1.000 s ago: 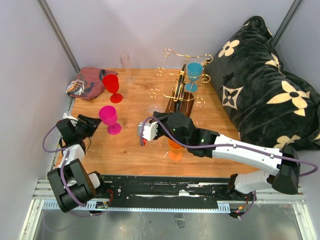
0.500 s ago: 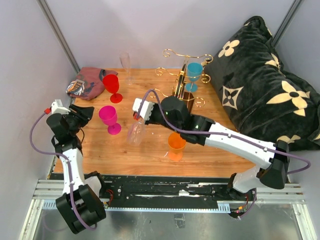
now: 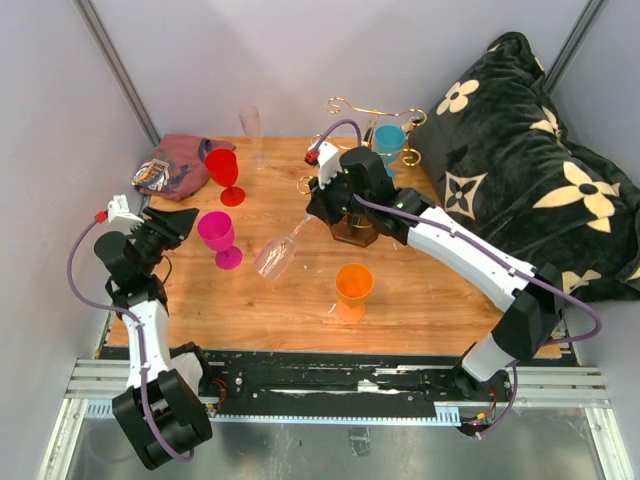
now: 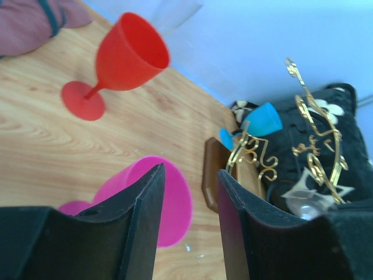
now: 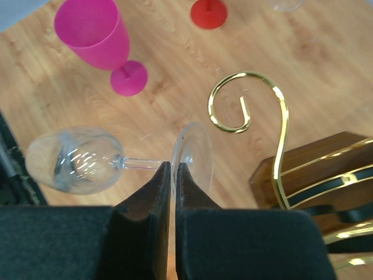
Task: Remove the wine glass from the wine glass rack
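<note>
Moved since half a second ago: right gripper (image 3: 313, 212), gone from mid-counter toward the far edge, now just beside the wine glass rack (image 3: 352, 232); the left arm is little changed. Top view: wine glass (image 3: 273, 258), clear, off the rack, tilted with its bowl down toward the near-left, over the middle of the counter (image 3: 430, 300), its foot pinched in the right gripper. Blue glass (image 3: 388, 140), standing behind the rack by the far edge. Red glass (image 3: 222, 170), upright, toward the far-left corner. Magenta glass (image 3: 217, 235), upright, near the left edge. Orange glass (image 3: 353, 285), upright, toward the near edge. Clear flute (image 3: 250, 130), at the far edge. Cloth (image 3: 170, 165), crumpled, in the far-left corner. Pillow (image 3: 520, 150), black with pale flowers, along the right edge. Left gripper (image 3: 185, 218), hovering at the left edge beside the magenta glass. Left wrist view: fingers (image 4: 145, 221) parted with nothing between them; the magenta glass shows through the gap, with the red glass beyond. Right wrist view: fingers (image 5: 145, 198) pressed almost together on the thin foot of the wine glass, the stem running left to the bowl; one gold curl (image 5: 245, 102) of the rack sits just beside the foot.
</note>
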